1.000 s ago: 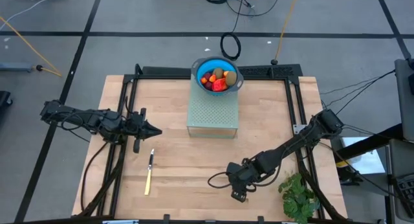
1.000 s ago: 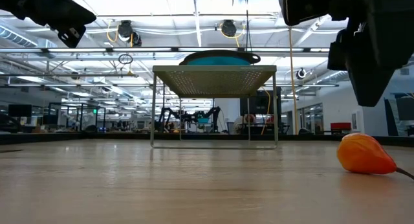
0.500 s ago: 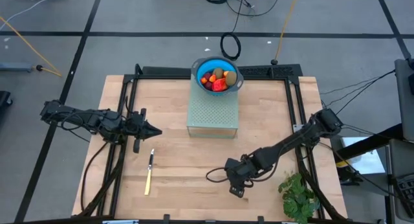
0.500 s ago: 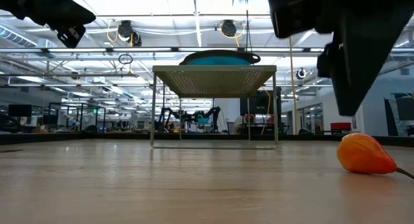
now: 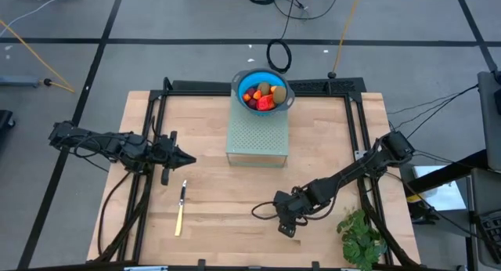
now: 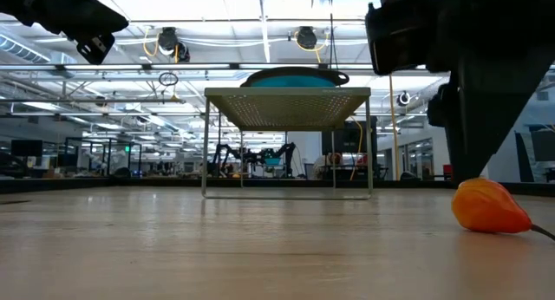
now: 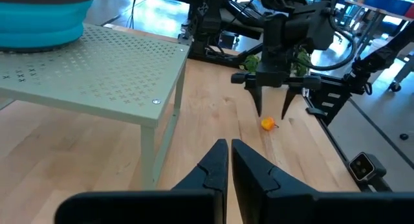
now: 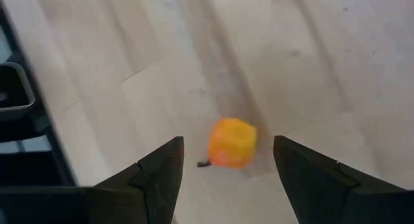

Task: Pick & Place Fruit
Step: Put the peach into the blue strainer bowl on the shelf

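Fingers spread on right gripper [image 7: 272, 102], poised over small round orange fruit [image 8: 231, 143] lying on bare smooth wood table [image 5: 211, 189] near its near edge. Left gripper [image 5: 182, 157], fingers together, idle at far left, open boards between.

A bowl [image 5: 262, 90] of fruit [image 5: 261, 96] sat on a stand [image 5: 257, 138] at the counter's [image 5: 211, 185] back; a knife [image 5: 181, 207] lay front-left, a plant [image 5: 361, 236] front-right.
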